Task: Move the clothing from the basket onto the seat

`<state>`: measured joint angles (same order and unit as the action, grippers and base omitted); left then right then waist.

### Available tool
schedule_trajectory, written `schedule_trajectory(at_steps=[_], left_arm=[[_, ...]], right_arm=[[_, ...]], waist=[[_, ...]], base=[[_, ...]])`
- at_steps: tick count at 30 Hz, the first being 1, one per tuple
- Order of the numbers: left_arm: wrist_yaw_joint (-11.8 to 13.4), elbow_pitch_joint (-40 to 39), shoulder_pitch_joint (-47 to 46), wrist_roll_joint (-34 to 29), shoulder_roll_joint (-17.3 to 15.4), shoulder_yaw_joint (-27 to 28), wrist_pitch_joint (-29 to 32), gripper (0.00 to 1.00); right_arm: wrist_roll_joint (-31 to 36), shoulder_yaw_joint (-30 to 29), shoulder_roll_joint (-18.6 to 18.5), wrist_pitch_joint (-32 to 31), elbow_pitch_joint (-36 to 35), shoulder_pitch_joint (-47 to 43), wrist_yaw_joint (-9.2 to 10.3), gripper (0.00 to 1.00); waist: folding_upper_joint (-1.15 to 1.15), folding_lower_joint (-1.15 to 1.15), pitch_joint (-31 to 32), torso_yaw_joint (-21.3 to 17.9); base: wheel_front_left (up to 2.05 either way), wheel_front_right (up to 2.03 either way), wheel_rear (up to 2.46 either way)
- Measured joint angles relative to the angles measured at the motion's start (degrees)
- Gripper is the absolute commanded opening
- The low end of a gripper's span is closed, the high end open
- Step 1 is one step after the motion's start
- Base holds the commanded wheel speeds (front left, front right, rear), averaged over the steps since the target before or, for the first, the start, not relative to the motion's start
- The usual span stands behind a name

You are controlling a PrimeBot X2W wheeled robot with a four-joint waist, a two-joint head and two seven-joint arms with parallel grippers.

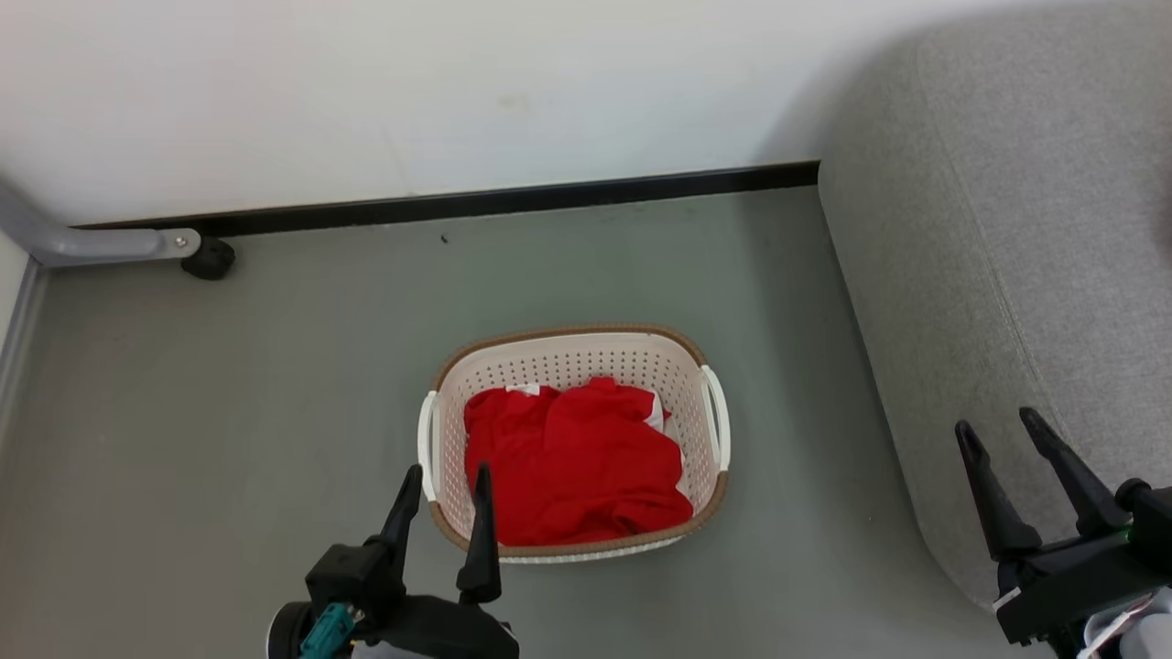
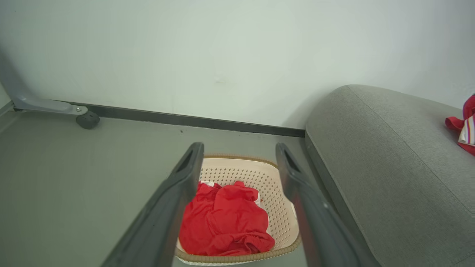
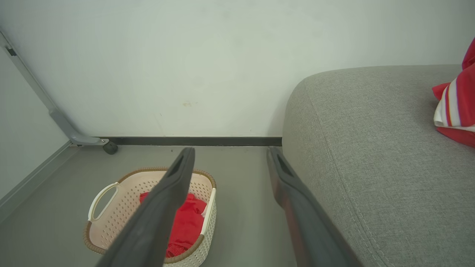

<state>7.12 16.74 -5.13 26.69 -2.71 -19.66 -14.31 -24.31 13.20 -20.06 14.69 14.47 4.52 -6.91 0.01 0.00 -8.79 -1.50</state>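
Two grippers show in the head view, both with jaws spread wide and nothing between them. The left gripper (image 1: 449, 471) hangs over the near-left corner of the basket (image 1: 568, 331), which stands on the floor (image 1: 229, 412). The clothing (image 1: 572, 467), a crumpled red heap, lies in the basket just beyond and to the right of its fingertips. The right gripper (image 1: 998, 423) hovers at the near edge of the seat (image 1: 1025, 229), well apart from the basket.

Seen from the left wrist, the heap sits between the two fingers and below their tips, with its raised folds nearer the left finger. The seat rises outside the right finger, and far along it lies a striped garment (image 2: 464, 128), so the job looks partly done.

From the right wrist, the basket lies under and outside the left finger. The seat runs outside the right finger, with the striped garment on it further off.

The left gripper seems best placed for the pick. It should descend with both fingers inside the rim and straddle a raised fold near the heap's middle. Closing on bunched cloth would hold better than pinching a flat layer. The lift should clear the rim before the arm swings toward the seat, or trailing fabric may tip or drag the light basket.
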Motion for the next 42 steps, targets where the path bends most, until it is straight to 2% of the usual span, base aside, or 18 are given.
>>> schedule_trajectory(at_steps=[6, 13, 18, 23, 34, 42], left_arm=[[0.0, 2.1, -5.0, 0.4, 0.0, -3.4, 0.0, 1.00], [0.0, 7.5, -12.7, 1.6, 0.0, -6.6, 0.0, 1.00], [0.0, 10.6, -17.4, 5.3, 0.1, -8.4, 0.0, 1.00], [0.0, 14.0, -22.7, 6.0, 0.1, -10.3, 0.0, 1.00], [0.0, 22.0, -34.4, 6.7, 0.2, -12.2, 0.0, 1.00], [0.0, 30.5, -42.7, 9.2, 0.4, -10.4, 0.0, 1.00]], right_arm=[[0.2, -0.1, -1.6, 0.0, -2.2, 2.3, -0.16, 1.00], [-0.5, 3.5, -6.1, 0.0, -7.5, 5.0, -0.16, 1.00], [-1.6, 4.4, -9.0, 0.0, -10.4, 7.8, -0.16, 1.00], [-3.0, 5.2, -11.3, 0.0, -12.9, 10.4, -0.16, 1.00], [-6.2, 6.8, -14.3, 0.0, -16.0, 15.3, -0.16, 1.00], [-8.1, 7.4, -15.8, 0.0, -16.8, 19.1, -0.16, 1.00]], waist=[[0.00, 0.00, -4.3, -1.1], [0.00, 0.01, -10.6, -2.5], [0.00, 0.01, -14.7, -3.1], [0.00, 0.01, -18.9, -3.5], [0.00, 0.01, -28.0, -4.9], [0.00, 0.01, -34.7, -6.4]], base=[[0.00, 0.00, 0.00], [0.00, 0.00, 0.00], [0.00, 0.00, 0.00], [0.00, 0.00, 0.00], [0.00, 0.00, 0.00], [0.00, 0.00, 0.00]])
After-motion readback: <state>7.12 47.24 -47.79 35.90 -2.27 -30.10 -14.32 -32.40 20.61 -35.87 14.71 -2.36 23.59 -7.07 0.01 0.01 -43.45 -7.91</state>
